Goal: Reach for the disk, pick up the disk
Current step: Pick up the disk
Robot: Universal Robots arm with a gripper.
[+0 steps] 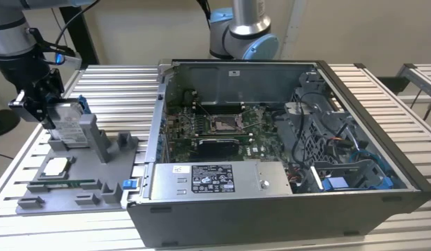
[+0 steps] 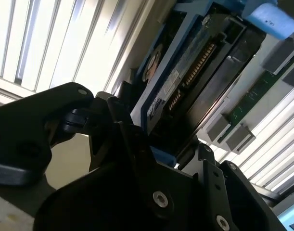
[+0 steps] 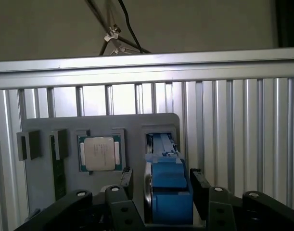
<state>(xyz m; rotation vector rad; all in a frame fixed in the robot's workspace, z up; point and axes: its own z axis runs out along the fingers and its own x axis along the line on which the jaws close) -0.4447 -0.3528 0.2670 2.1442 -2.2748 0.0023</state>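
Beige wall [image 1: 362,31], slatted metal table [image 1: 117,86]

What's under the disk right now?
The disk stands on edge in a slot of the grey tray, with the gripper around it. Its lower edge is hidden by the slot walls.

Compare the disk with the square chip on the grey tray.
The disk stands on edge in the grey tray's holder; the chip lies flat in its recess. The disk carries blue rails; the chip is plain silver. The gripper is around the disk; the chip sits apart, untouched. Both rest on that tray.
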